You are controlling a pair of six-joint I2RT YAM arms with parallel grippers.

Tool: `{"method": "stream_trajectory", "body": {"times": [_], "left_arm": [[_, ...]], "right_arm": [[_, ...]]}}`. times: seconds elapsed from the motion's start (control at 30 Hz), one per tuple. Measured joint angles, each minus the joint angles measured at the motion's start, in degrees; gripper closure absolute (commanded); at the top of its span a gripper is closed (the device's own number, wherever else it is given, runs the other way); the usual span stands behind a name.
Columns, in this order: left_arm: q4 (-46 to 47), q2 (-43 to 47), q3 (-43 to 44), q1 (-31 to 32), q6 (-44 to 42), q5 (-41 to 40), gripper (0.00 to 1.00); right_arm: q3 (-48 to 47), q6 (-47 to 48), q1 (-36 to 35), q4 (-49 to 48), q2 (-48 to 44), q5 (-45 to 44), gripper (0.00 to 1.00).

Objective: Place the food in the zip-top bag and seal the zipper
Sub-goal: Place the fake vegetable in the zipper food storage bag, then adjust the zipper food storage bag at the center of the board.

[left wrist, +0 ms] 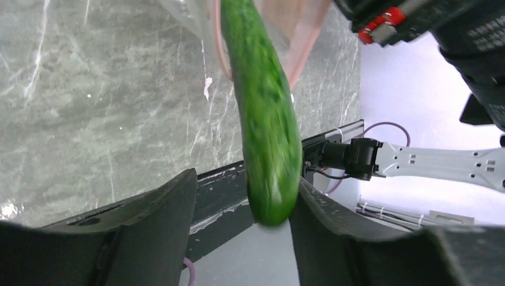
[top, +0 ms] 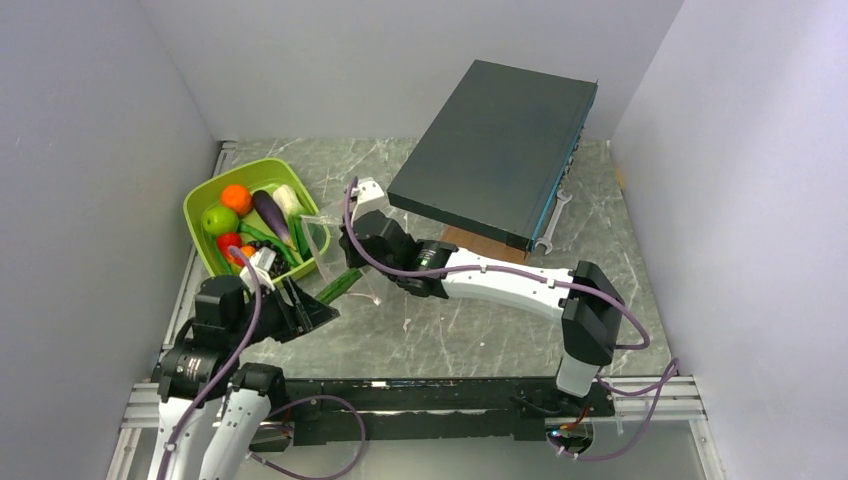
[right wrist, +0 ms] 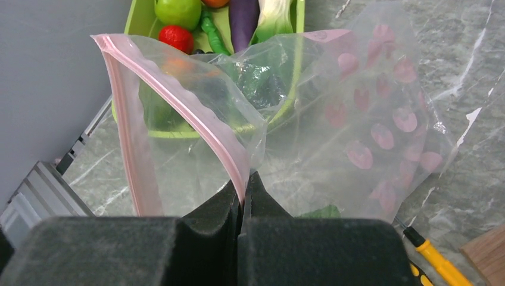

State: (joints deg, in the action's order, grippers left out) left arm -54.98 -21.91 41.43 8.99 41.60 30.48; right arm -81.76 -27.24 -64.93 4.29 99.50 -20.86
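Observation:
A green cucumber (left wrist: 268, 131) stands between the fingers of my left gripper (left wrist: 245, 179), which is open. It leans on the right finger and stands off the left one, its far end reaching into the mouth of the zip-top bag (right wrist: 357, 119). From above, the cucumber (top: 340, 285) slants from my left gripper (top: 322, 312) towards the bag (top: 322, 228). My right gripper (right wrist: 244, 179) is shut on the pink zipper (right wrist: 178, 98), holding the mouth up and open. More food lies in the lime tray (top: 200, 200): orange (top: 236, 198), green apple (top: 219, 219), eggplant (top: 272, 215).
A dark flat box (top: 495, 145) leans at the back right over a wooden board (top: 470, 242), with a wrench (top: 555, 220) beside it. A yellow-and-black screwdriver (right wrist: 435, 256) lies on the marble right of the bag. Grey walls close in on both sides.

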Motion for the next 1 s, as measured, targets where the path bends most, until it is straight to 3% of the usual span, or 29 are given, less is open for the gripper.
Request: {"method": "stream_trajectory", "body": {"times": [0.13, 0.3, 0.37, 0.47, 0.53, 0.67, 0.83, 1.0], "left_arm": [[0.9, 1.9, 0.1, 0.0, 0.0, 0.9, 0.55], [3.9, -0.2, -0.1, 0.0, -0.3, 3.4, 0.55], [6.3, -2.3, -0.4, 0.0, -0.3, 5.6, 0.52], [7.0, -4.5, -0.2, 0.0, -0.9, 6.0, 0.36], [6.2, -4.3, 0.4, 0.0, -1.8, 4.8, 0.31], [5.9, -1.6, 1.7, 0.0, -1.4, 1.5, 0.34], [7.1, -3.0, 3.1, 0.0, -0.1, -3.2, 0.28], [8.4, -7.6, 5.4, 0.0, -0.7, -9.5, 0.35]], "right_arm": [[0.0, 0.0, 0.0, 0.5, 0.2, 0.3, 1.00], [0.0, 0.0, -0.3, 0.4, 0.2, 0.5, 1.00], [0.0, 0.1, -0.3, 0.4, 0.2, 0.4, 1.00], [0.0, 0.0, -0.3, 0.4, 0.2, 1.0, 1.00], [0.0, 0.0, -0.3, 0.1, 0.2, 2.0, 1.00], [0.7, 0.0, -0.3, -1.2, 0.1, 3.2, 1.00], [1.6, -0.8, -0.3, -1.4, -1.1, 3.5, 1.00], [4.1, -1.3, -0.3, -2.1, -5.7, 3.7, 1.00]]}}
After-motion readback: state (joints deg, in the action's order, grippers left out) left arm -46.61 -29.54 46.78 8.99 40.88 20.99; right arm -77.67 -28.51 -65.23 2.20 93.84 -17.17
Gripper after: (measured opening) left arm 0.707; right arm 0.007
